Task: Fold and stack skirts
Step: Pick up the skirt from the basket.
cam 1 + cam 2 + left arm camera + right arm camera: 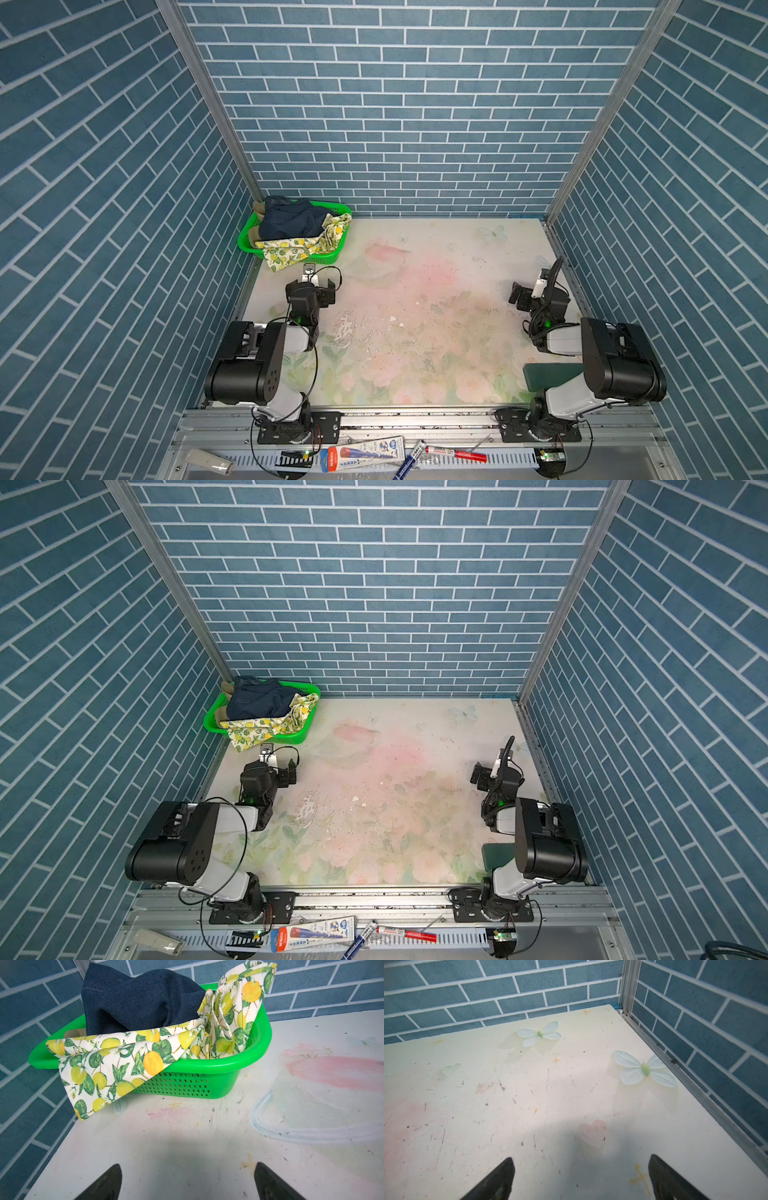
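Observation:
The skirts lie bunched in a green mesh basket point(332, 206) in the table's far left corner. The dark blue denim skirt point(291, 220) point(135, 1001) sits on top. The lemon-print skirt point(291, 251) point(108, 1059) hangs over the basket's front rim onto the table. Only a strip of the khaki skirt point(258, 208) point(75, 1033) shows, at the basket's left end. My left gripper point(311, 286) point(188, 1167) is open and empty, low over the table just in front of the basket. My right gripper point(521, 297) point(581, 1159) is open and empty near the table's right edge.
Blue brick-pattern walls close the table point(415, 311) in on three sides, with a metal rail point(675, 1068) along the right edge. A dark green pad point(544, 374) lies by the right arm's base. Markers and a tube point(365, 451) lie on the front rail.

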You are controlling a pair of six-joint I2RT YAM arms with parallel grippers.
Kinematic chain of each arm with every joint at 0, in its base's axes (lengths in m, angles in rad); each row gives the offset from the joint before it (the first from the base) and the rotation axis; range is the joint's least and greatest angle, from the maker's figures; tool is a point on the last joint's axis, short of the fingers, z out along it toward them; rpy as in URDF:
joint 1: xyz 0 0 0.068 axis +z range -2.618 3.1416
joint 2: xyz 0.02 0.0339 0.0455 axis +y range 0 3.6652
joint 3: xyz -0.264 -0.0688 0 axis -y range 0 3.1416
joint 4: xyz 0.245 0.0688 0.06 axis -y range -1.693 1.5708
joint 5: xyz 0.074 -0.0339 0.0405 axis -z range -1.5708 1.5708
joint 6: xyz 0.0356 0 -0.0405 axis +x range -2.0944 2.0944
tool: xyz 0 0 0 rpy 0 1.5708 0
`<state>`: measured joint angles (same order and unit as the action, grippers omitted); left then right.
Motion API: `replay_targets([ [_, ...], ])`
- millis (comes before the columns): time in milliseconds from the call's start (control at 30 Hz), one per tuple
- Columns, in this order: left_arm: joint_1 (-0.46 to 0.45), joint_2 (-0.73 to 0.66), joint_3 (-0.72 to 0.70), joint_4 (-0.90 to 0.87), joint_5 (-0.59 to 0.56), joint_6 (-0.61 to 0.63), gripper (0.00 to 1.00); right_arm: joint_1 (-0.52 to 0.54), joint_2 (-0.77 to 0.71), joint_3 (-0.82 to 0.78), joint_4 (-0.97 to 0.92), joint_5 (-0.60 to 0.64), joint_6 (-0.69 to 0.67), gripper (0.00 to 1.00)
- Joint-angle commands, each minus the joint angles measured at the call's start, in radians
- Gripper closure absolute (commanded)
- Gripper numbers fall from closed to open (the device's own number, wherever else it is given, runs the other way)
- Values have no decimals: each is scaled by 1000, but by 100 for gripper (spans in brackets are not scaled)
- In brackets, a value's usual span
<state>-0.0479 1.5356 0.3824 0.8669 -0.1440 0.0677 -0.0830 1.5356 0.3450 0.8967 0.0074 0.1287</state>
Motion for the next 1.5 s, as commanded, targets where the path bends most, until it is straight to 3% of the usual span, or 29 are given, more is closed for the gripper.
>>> replay_targets([
  [0, 3, -3, -3, 16, 7, 0, 0, 4, 3, 26, 6, -3, -43, 1],
  [1133, -12, -2, 2, 10, -20, 2, 0, 40, 2, 27, 3, 47, -73, 1],
  [1467, -74, -5, -73, 159, -112, 51, 0, 82, -1, -43, 134, 98, -106, 1],
])
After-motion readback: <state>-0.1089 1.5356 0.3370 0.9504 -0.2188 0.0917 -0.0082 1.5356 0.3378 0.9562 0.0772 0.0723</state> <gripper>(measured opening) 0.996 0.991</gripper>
